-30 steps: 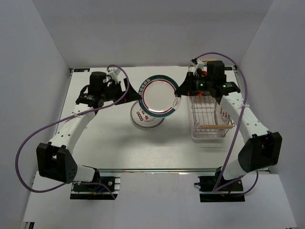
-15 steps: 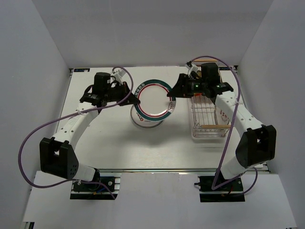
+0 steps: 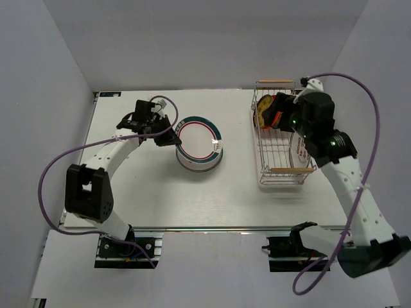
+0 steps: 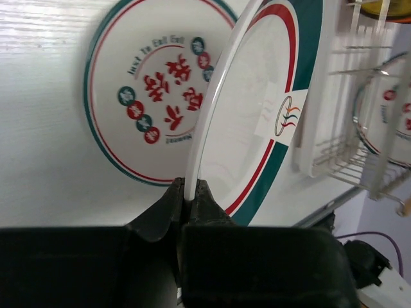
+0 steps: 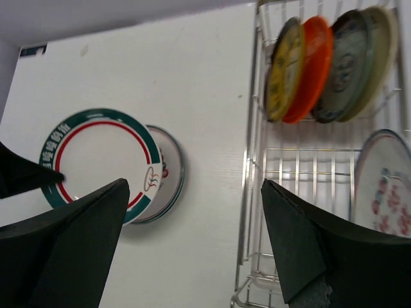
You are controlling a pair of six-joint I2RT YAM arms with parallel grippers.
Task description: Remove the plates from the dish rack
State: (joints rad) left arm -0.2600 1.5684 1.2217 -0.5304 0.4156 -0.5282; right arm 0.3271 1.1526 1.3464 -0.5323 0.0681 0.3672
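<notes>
White tabletop [image 3: 148, 199] held one plate [image 4: 144, 109] lying flat; our left gripper [image 4: 191, 187] clamped a green-rimmed plate [image 4: 257, 109] by its edge just above it. Our right gripper [image 5: 192, 186] gaped empty above the dish rack [image 3: 286, 170], where we counted at least five plates [image 5: 307, 67] left to unload.

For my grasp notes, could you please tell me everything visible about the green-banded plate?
The green-banded plate is round, glossy and white, with a teal rim band, a thin red ring inside it and a swirl logo on the rim. It is held tilted, the left gripper shut on its rim, over a red-motif plate lying flat on the table. Whether the two plates touch is unclear.
</notes>
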